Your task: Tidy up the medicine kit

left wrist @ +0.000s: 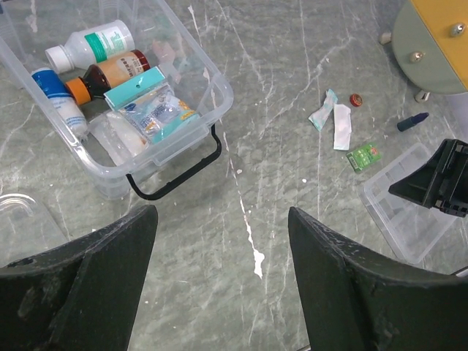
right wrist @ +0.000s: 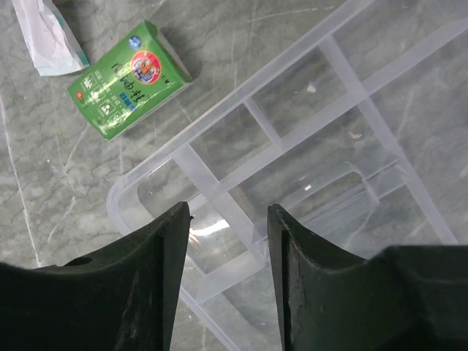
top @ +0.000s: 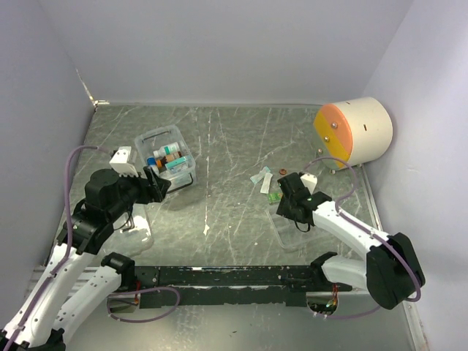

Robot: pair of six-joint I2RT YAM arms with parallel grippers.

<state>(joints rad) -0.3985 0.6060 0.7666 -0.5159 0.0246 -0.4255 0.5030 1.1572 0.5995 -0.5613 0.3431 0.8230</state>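
Our right gripper (right wrist: 228, 219) hangs over the clear divided tray insert (right wrist: 344, 95), jaws half-narrowed astride one of its walls, though we cannot tell whether they pinch it. Our left gripper (left wrist: 219, 219) is spread wide near the medicine kit box (left wrist: 219, 88) and its black wire latch (left wrist: 179, 175). A green packet (right wrist: 130, 79) and white sachet (right wrist: 47, 36) lie just beside the tray, and the box holds bottles (left wrist: 91, 45) and a teal packet (left wrist: 150, 102).
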